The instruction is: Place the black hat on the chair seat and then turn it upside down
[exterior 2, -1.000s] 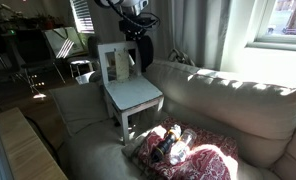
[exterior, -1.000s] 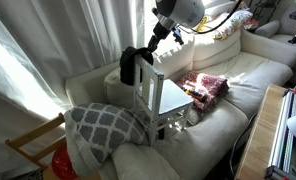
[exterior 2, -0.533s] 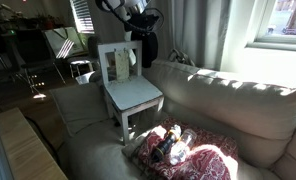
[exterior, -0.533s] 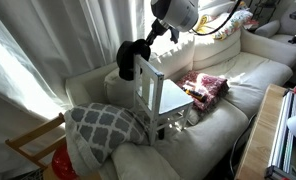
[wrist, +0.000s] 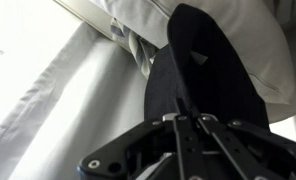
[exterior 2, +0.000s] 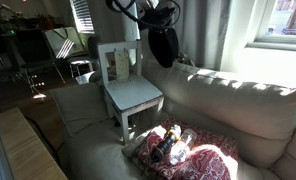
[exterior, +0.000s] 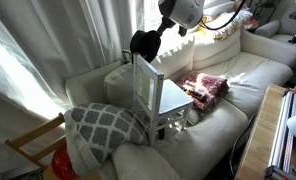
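The black hat [exterior: 143, 44] hangs limp from my gripper [exterior: 158, 32], held in the air above and behind the white chair's upright back. In an exterior view the hat [exterior 2: 163, 44] dangles to the right of the chair back, above the sofa's backrest. The pale chair seat [exterior 2: 134, 96] is bare; it also shows side-on in an exterior view [exterior: 174, 98]. In the wrist view my gripper [wrist: 186, 118] has its jaws pressed together on a fold of the hat [wrist: 203, 75].
The white chair stands on a cream sofa [exterior 2: 238, 105]. A grey patterned cushion [exterior: 103, 125] lies beside it, a red patterned cloth [exterior: 203, 84] on the other side. A wooden slatted chair [exterior: 33, 140] stands in the foreground of an exterior view, and curtains [exterior: 48, 50] hang behind.
My gripper has lifted the hat up from beside the chair back and carried it sideways, higher above the chair and sofa.
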Robot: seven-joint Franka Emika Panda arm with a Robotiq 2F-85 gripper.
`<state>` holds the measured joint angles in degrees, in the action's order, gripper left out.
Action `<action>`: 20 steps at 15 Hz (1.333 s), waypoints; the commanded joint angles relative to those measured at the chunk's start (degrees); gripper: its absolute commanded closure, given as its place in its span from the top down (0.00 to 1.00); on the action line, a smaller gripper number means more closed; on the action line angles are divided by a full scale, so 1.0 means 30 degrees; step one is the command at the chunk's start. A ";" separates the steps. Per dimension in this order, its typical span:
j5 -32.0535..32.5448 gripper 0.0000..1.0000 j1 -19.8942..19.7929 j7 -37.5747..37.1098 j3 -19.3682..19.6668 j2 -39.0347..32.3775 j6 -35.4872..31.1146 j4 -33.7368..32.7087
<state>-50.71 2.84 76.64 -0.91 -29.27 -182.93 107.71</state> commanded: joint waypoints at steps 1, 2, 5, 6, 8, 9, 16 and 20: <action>0.0475 0.01 -0.0190 0.0726 0.0600 0.1335 0.1499 0.2168; 0.0215 0.01 -0.0606 0.1204 0.0171 0.1524 0.1923 0.2516; -0.0827 0.01 -0.1724 0.3119 -0.1508 0.1668 0.2605 0.3807; -0.1038 0.01 -0.1842 0.3564 -0.1826 0.1544 0.2291 0.4230; -0.1510 0.01 -0.2071 0.4376 -0.2599 0.1313 0.1614 0.5016; -0.1740 0.01 -0.2085 0.4529 -0.2831 0.1178 0.1249 0.5341; -0.1583 0.01 -0.3196 0.6100 -0.4071 0.1736 0.4963 0.7537; -0.0409 0.01 -0.3066 0.6368 -0.3473 0.2032 0.8257 0.8360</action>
<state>-54.60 -5.40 94.73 -11.90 -25.58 -164.66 129.21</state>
